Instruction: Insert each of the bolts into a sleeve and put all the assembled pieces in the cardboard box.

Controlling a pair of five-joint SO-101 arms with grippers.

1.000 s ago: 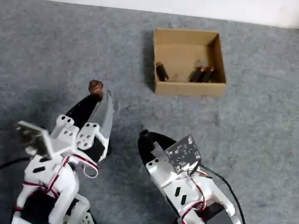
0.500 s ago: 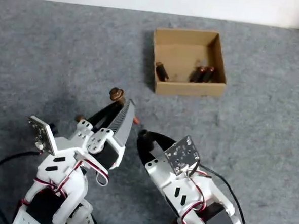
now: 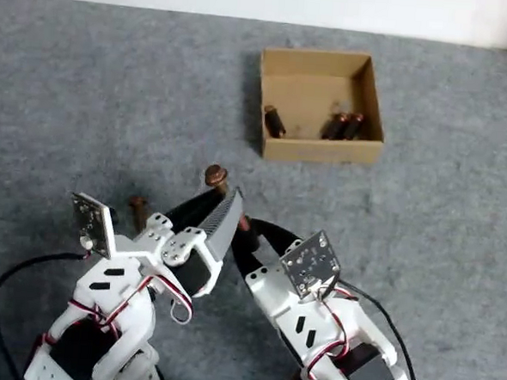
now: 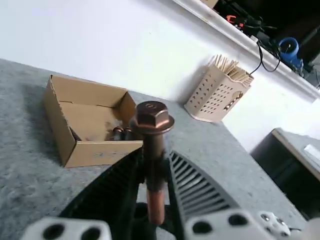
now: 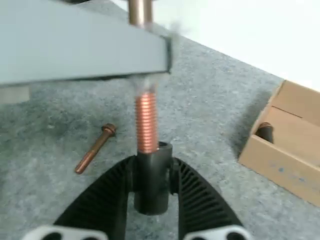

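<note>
Grey carpet (image 3: pixel 88 76) is hosting assembly: left gripper (image 4: pixel 152 167) is clamping a bolt (image 4: pixel 152 125) at the sleeve (image 5: pixel 151 187) the right gripper (image 5: pixel 151 167) is gripping; three pieces (image 3: pixel 274 121) are lying in the cardboard box (image 3: pixel 320 151), a spare bolt (image 5: pixel 95 148) waiting.

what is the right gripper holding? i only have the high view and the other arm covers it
Observer: In the right wrist view, the right gripper is shut on a dark sleeve, held upright with its open end up.
Operator: is the bolt in it yet
Observer: Barely, if at all. The bolt has its threaded tip right at the sleeve's mouth, and most of the thread is bare above it.
Operator: how is the left arm gripping it
Observer: In the left wrist view, the left gripper clamps the smooth shaft just below the hex head, with the bolt standing upright, crosswise to the fingers.
</note>
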